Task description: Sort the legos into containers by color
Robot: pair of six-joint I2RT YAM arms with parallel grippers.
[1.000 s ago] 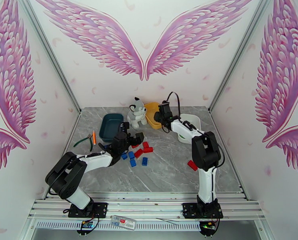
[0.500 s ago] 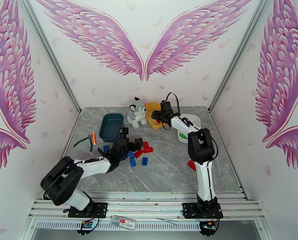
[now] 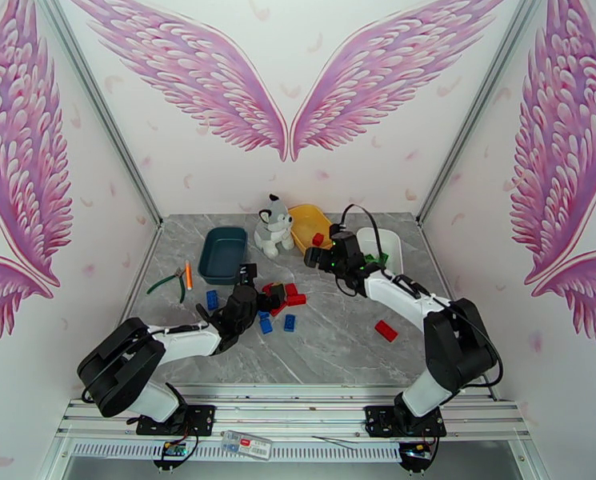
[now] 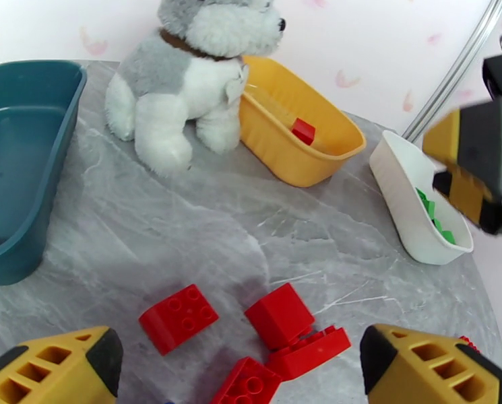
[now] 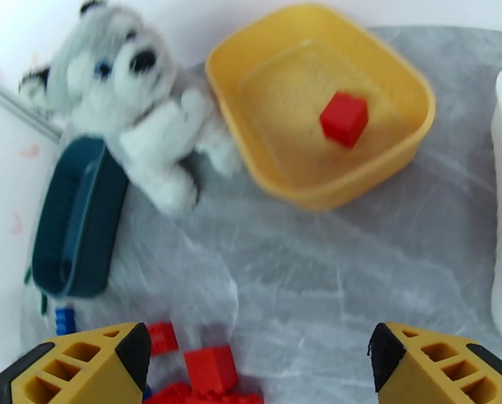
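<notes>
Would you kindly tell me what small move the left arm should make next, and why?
I would probably lower the left gripper onto the tilted red brick between its open, empty jaws, then close. More red bricks lie loose around it, and the yellow tray holds one red cube, so red seems to belong there.

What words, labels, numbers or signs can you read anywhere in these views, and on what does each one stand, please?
No text is legible.
White tag lying on the metal rail near the arm bases: it carries red and dark print, too small to read.
</notes>
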